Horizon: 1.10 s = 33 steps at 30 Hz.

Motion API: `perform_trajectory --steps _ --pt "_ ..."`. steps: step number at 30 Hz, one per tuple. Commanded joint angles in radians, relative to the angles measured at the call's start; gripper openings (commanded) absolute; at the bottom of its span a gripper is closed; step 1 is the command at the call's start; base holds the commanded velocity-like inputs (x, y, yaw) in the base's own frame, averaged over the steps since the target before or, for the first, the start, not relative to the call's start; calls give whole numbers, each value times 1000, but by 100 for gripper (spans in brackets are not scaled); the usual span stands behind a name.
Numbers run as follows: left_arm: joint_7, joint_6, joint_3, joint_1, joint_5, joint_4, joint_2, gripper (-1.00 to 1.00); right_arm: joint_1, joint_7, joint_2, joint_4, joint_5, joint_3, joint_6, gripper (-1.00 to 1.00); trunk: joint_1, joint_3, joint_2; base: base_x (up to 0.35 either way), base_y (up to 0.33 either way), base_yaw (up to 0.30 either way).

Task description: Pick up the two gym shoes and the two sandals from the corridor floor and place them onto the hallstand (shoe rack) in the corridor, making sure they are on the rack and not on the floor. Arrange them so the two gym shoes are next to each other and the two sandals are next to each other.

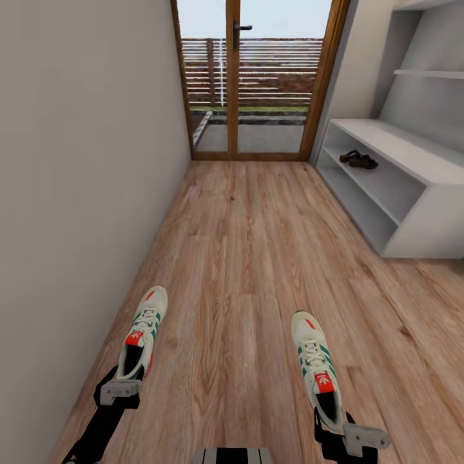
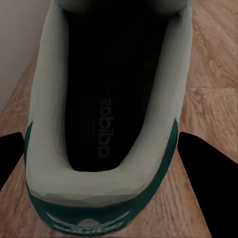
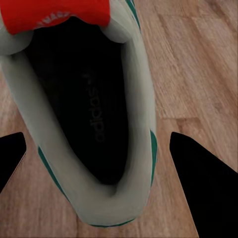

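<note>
Two white gym shoes with green stripes and red-orange tongue labels point away from me over the corridor floor point(image 1: 251, 270). My left gripper point(image 1: 120, 390) is shut on the heel of the left gym shoe point(image 1: 143, 332), close to the wall. Its fingers point(image 2: 203, 183) press both sides of that heel point(image 2: 104, 124). My right gripper point(image 1: 351, 439) is shut on the heel of the right gym shoe point(image 1: 316, 364), whose dark insole point(image 3: 84, 99) lies between the fingers point(image 3: 203, 183). Whether the soles touch the floor I cannot tell. The two sandals point(image 1: 359, 159) lie side by side on a tier of the hallstand point(image 1: 419, 161).
A plain wall point(image 1: 77, 193) runs along the left. At the corridor's far end stands a glazed wooden door point(image 1: 258, 77) with a fence behind it. The hallstand stands at the right, with open floor between it and me.
</note>
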Motion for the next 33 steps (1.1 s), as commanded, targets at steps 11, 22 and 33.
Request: perform_trajectory --steps 11,22,33 --pt "0 0 0 -1 -1 1 0 -100 0 0 0 0 1 0 0 -100 0 0 0 328 0 0" --pt "0 0 -1 -1 -3 1 0 -100 0 0 0 0 1 0 0 -100 0 0 0 328 0 0" --pt "0 0 -1 -1 -4 1 0 -100 0 0 0 0 1 0 0 -100 0 0 0 328 0 0"
